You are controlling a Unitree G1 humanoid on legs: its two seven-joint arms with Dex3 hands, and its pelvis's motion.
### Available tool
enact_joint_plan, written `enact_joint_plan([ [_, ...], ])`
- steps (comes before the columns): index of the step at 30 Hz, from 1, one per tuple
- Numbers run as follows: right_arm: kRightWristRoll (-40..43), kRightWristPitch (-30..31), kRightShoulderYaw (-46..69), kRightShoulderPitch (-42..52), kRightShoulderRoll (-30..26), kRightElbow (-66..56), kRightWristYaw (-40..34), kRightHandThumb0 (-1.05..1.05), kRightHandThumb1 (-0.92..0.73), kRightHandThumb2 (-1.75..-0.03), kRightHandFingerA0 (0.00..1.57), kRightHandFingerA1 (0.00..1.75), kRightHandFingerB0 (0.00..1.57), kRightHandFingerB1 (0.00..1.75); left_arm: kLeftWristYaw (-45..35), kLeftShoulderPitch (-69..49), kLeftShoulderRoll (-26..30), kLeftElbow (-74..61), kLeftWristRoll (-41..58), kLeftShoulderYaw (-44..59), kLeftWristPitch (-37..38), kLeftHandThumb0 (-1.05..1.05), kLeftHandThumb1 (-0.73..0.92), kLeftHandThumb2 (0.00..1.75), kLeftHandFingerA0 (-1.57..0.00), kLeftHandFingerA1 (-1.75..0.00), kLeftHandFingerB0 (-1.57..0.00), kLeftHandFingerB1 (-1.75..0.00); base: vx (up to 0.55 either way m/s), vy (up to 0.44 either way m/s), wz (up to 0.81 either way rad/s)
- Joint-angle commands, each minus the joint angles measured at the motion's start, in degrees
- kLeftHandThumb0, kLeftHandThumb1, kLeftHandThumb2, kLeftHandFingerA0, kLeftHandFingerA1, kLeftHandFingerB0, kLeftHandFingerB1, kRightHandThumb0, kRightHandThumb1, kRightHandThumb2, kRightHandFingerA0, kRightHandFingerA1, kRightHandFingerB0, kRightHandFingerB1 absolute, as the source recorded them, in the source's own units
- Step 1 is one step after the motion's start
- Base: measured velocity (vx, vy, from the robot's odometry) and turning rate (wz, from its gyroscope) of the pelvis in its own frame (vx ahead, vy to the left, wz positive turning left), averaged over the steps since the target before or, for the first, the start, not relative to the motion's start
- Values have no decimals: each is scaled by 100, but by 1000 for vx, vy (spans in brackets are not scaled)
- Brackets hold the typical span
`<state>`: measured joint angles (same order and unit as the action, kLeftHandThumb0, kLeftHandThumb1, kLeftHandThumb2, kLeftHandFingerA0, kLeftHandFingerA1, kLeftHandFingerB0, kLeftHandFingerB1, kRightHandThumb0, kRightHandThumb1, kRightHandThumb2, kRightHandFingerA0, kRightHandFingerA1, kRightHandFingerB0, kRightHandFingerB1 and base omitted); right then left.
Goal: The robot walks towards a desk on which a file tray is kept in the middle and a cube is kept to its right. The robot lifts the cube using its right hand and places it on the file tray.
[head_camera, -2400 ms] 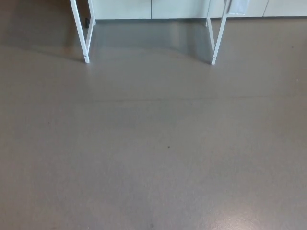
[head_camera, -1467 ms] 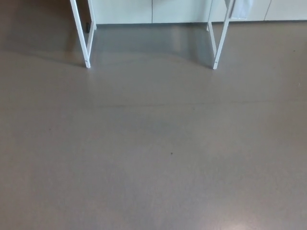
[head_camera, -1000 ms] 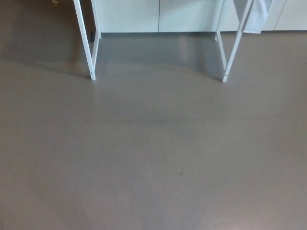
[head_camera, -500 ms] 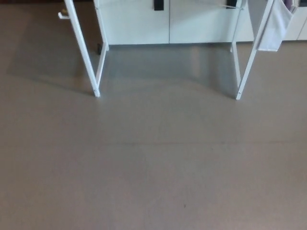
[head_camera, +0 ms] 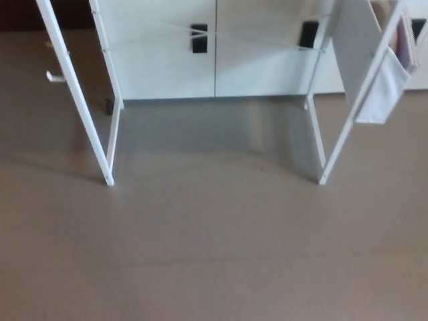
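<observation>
The cube and the file tray do not show here, and the tabletop is above the top of the picture. So I cannot tell where the cube sits. The right hand and the left hand are out of sight too, so I cannot tell if they are spread or pressed together.

Only the walk is under way. Lifting the cube and putting it on the file tray are not done yet.

The left desk leg (head_camera: pixel 77 93) and the right desk leg (head_camera: pixel 339 144) stand well apart on the floor (head_camera: pixel 214 254). A white pouch (head_camera: pixel 381 87) hangs by the right desk leg. A white cabinet (head_camera: pixel 167 67) stands behind. The floor in front is open for more steps.
</observation>
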<state>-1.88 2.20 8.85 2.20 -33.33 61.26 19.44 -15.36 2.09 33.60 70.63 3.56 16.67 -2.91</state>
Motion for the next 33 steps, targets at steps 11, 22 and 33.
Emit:
enact_joint_plan([
  [11,-438,-846,-726,-85,-168,363,-89,-78,-62,-99,10,49,3,41,-81,11,51,23,152,144,61,-105,81,93,-31,-151,-9,-135,568,52,24],
  [22,-431,-940,-722,-133,-192,499,-95,-78,-62,-99,10,49,3,41,-54,38,43,-32,56,20,85,-105,86,93,-30,-144,-5,-124,416,157,-30],
  [33,-432,-497,-499,-140,-399,-18,35,-71,-55,-93,2,46,4,30,-89,62,-16,16,143,140,136,-105,3,116,-74,-131,-4,-98,245,-43,3],
])
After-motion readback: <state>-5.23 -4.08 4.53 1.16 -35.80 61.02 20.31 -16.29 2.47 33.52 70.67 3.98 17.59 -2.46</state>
